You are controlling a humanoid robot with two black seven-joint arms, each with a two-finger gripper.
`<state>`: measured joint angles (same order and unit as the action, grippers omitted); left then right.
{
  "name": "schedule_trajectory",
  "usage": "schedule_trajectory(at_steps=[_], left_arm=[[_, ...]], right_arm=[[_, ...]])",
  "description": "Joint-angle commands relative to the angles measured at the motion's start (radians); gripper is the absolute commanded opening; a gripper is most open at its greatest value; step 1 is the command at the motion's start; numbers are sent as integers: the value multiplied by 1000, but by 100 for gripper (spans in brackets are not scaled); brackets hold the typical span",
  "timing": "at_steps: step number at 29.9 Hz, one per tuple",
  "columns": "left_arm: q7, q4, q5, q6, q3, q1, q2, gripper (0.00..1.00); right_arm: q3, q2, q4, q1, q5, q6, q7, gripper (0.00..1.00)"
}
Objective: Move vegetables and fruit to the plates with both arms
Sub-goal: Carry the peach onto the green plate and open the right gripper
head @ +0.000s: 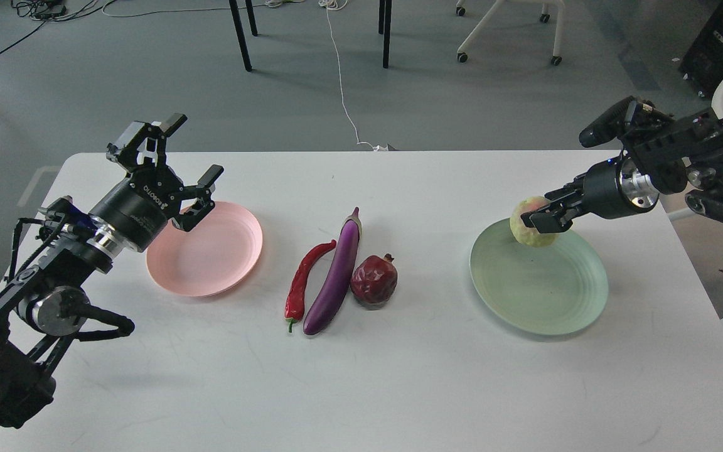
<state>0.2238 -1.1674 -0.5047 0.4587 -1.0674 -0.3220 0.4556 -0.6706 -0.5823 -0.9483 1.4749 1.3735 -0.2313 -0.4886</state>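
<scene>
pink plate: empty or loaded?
Empty. The pink plate shows only bare ridged surface; the chili, eggplant and pomegranate lie on the table beside it.

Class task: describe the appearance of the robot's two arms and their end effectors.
Both arms are black and jointed, with silver metal rings at the wrists. The left end effector has white ROBOTIQ lettering and two black linkage fingers; black cables loop alongside. The right end effector is also black.
</scene>
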Motion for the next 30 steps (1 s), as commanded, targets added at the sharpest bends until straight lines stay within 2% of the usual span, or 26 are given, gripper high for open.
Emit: schedule_trajectory(at_steps=[1,4,6,8,10,15,22,26,30], left_arm=[[-1,0,0,-2,1,0,-2,98],[-1,0,-1,-2,1,-2,0,98],[0,0,-1,0,1,-2,0,98],[-1,0,-1,-2,1,-3,0,98],[0,0,-1,-2,1,-3,-2,98],[0,-1,-1,-2,1,-3,0,98],[-1,-12,-1,0,1,-2,17,98],[-1,-15,-1,0,1,-2,21,98],[-1,-32,-1,0,1,-2,35,98]], right_arm=[[2,7,29,-50,1,3,0,37],[3,27,75,-76,1,4,0,38],[3,41,92,-82,1,15,0,46],[3,48,98,-84,1,17,0,61],[3,52,95,-80,-1,18,0,92],[6,41,68,-61,-11,17,0,97],[14,38,-107,94,-22,10,0,97],[16,105,-199,133,-31,13,0,97],[9,203,-207,124,-56,18,0,97]])
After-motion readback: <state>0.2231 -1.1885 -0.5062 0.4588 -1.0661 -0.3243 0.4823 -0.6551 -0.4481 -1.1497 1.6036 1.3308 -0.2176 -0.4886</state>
